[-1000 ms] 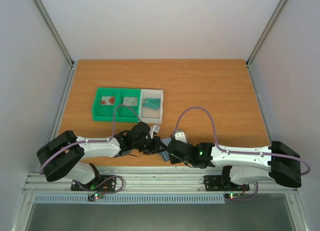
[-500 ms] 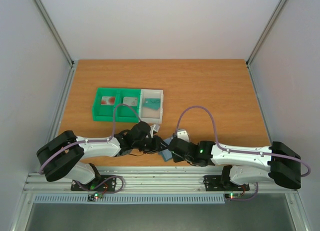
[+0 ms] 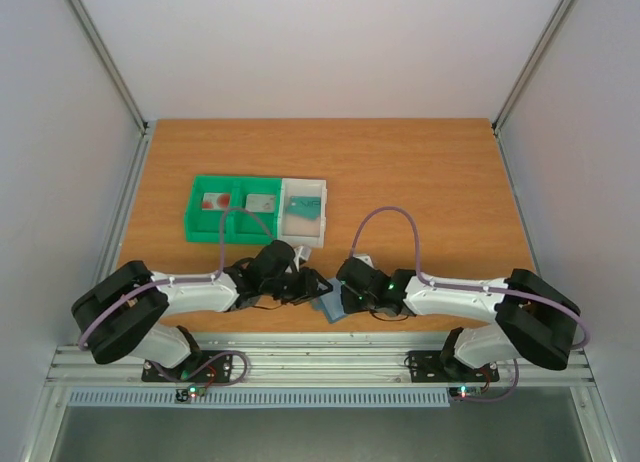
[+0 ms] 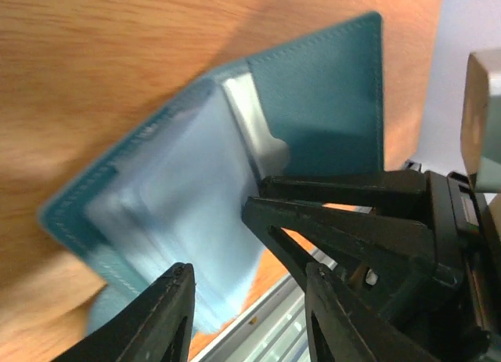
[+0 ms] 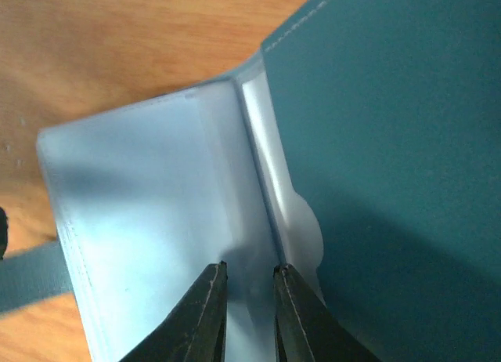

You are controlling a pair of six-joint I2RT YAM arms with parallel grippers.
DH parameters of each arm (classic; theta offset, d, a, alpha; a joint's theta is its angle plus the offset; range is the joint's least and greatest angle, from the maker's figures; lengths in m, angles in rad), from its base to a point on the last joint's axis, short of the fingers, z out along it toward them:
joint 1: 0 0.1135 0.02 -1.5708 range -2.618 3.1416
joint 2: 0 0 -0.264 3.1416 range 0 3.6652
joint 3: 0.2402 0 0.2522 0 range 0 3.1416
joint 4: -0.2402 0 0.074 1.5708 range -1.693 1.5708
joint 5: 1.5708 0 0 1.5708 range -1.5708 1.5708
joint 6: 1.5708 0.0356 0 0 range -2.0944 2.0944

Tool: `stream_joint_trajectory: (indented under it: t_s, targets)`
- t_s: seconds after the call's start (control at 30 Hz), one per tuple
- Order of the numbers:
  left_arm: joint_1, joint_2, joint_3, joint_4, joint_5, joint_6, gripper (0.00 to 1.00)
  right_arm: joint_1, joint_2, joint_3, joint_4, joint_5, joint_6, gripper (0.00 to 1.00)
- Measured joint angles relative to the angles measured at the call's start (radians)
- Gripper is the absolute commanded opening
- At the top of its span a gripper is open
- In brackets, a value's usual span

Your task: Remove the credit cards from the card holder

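The blue-grey card holder (image 3: 330,306) lies open near the table's front edge, between both grippers. In the left wrist view its teal cover (image 4: 329,88) is spread flat and its pale clear sleeves (image 4: 180,213) are lifted. My left gripper (image 4: 249,268) (image 3: 314,280) stands open over the sleeves with nothing between its fingers. The jaws of my right gripper (image 5: 250,266) (image 3: 342,294) are a narrow gap apart, tips at the sleeve fold (image 5: 262,166); a pinch cannot be made out. Credit cards (image 3: 215,202) lie in the trays; any inside the holder is hidden.
A green tray (image 3: 196,225) holds a pale card with a red mark and a second card (image 3: 262,202). Joined to its right is a white tray (image 3: 322,194) with a teal card (image 3: 305,210). The metal rail (image 3: 300,357) runs just in front of the holder.
My left gripper has opened from shut. The right arm has pushed further left, its elbow swinging in, and its jaws widened slightly then narrowed. The card holder stays at the front edge.
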Motion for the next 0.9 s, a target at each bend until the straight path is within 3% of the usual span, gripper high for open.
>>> stream_joint_trajectory:
  t_s: [0.43, 0.9]
  targets:
    - [0.034, -0.076, -0.018, -0.112, -0.024, 0.016, 0.56, -0.005, 0.078, -0.048, 0.254, -0.193, 0.231, 0.19]
    - [0.035, -0.182, -0.034, -0.234, -0.113, -0.057, 0.64, -0.005, 0.089, -0.061, 0.309, -0.218, 0.306, 0.19]
